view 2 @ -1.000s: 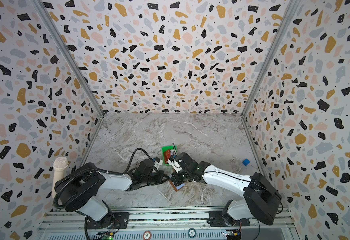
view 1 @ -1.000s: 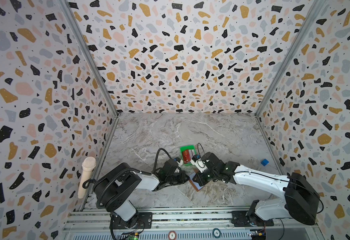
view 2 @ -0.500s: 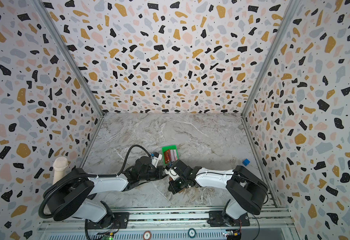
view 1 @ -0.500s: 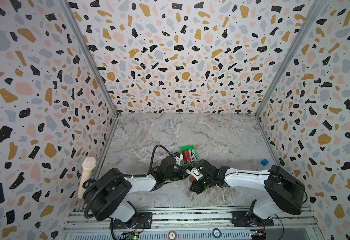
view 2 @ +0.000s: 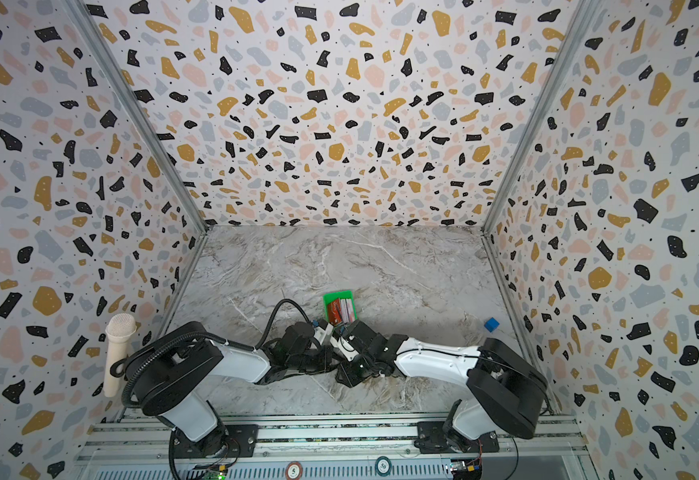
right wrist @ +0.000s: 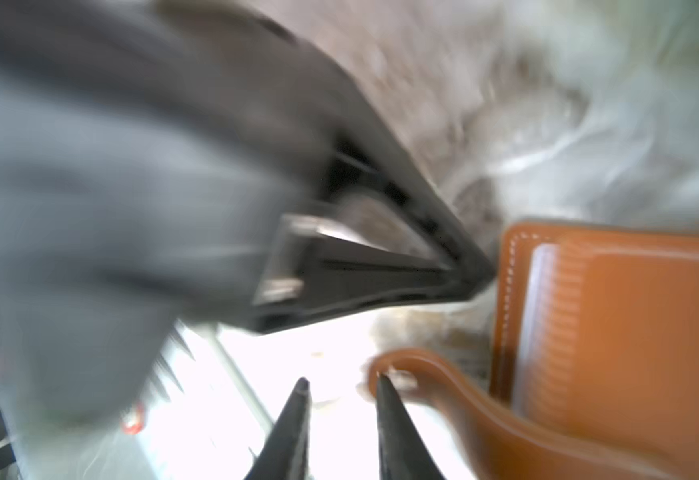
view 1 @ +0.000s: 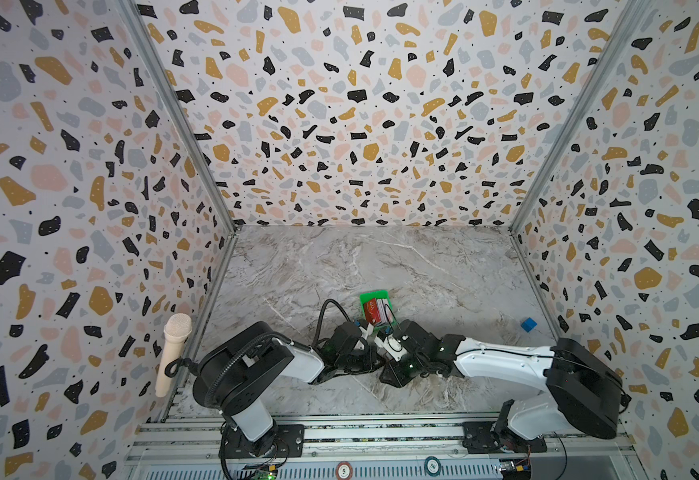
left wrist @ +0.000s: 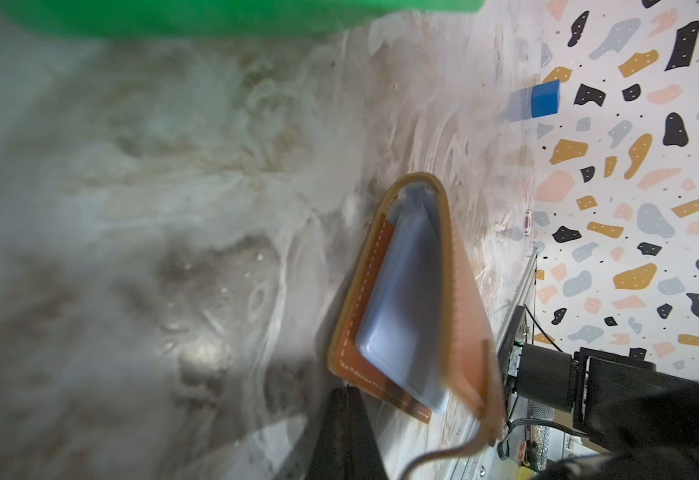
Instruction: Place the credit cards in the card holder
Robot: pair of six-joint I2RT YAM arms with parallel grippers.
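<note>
Both arms meet low at the front centre of the marble table [view 1: 381, 266].

1. Card holder [left wrist: 406, 299]: it lies on the table between the 2 grippers. Its tan covers are splayed apart and the bluish clear sleeves are exposed. In both top views the wrists hide it.

2. Left gripper [right wrist: 462, 270]: the jaws are closed to a point, and the tip touches a corner of the lower cover. It looks placed to pin the holder so it neither slides nor folds shut. Whether it pinches the leather or only presses on it cannot be told.

3. Right gripper [right wrist: 341, 384]: the jaws are partly apart with a clear gap and nothing between them. The snap strap [right wrist: 422, 374] curls just beside 1 fingertip, outside the gap and not gripped. The strap seems the likely handle for the upper cover.

4. Credit cards [view 1: 374, 311]: they are stacked in the green tray [view 1: 370, 296], just beyond the grippers, with red and white faces showing. No card is visible in the sleeves.

5. Blue cube [view 1: 528, 324]: it sits well apart, near the right wall, and plays no part here.

Assessment: the task is at an early stage, with the holder opened and no card lifted. The main risk is the free cover springing shut.
</note>
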